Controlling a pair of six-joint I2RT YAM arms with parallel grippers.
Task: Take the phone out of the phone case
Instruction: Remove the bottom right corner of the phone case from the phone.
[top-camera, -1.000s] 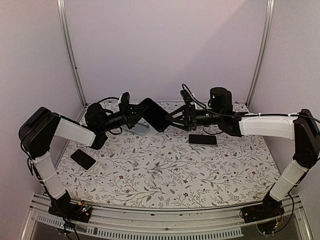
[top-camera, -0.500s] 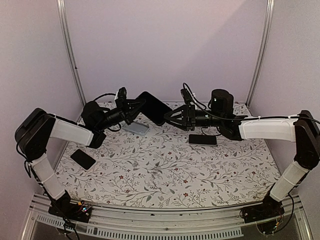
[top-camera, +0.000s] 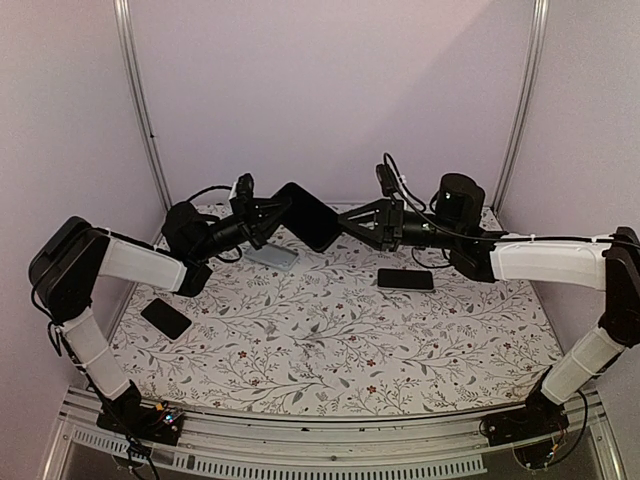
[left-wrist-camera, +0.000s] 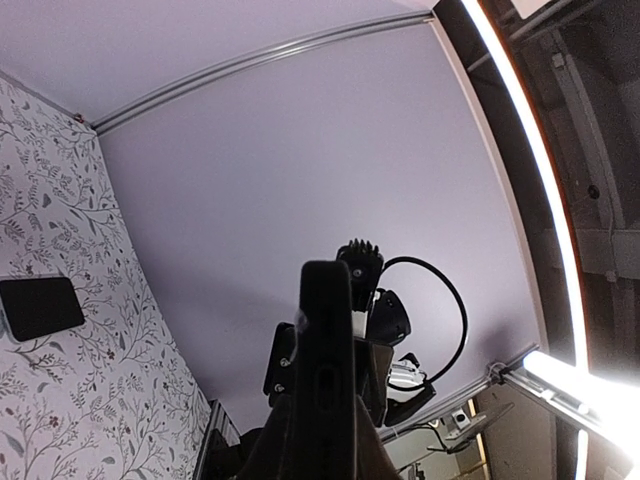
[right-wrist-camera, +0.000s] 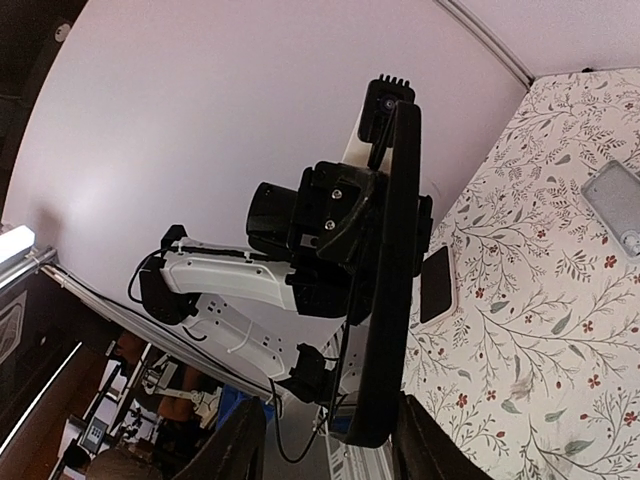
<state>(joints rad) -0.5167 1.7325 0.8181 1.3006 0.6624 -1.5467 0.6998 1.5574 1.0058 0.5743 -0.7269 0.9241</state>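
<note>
A: Holding it up over the far part of the white floral-patterned counter (top-camera: 330, 340), your left end effector (top-camera: 272, 220) is pressed together on one edge of the flat black phone in its black case (top-camera: 308, 218). The phone is tilted and touches nothing below it.

B: Why lifted, and not flat on the counter?

A: I judge it is so that your second arm can reach the opposite edge. In the air both edges are free, so one arm can hold while the other pulls at the case.

B: And my right end effector?

A: Your right end effector (top-camera: 352, 222) has its fingers spread, one on each side of the other edge. In the right wrist view a gap shows beside one finger, so it is not gripping yet. Which part is phone and which is case I cannot tell, because all is black.

B: What else is there, counted?

A: Three things lie on the counter. One black flat phone (top-camera: 405, 279) lies below your right arm. A second black flat phone (top-camera: 165, 318) lies at the left side, near your left arm. One grey flat rectangle (top-camera: 272, 256) lies just below the left end effector; whether it is a phone or an empty case I cannot tell. With the held one that makes four flat pieces, and two arms.
</note>
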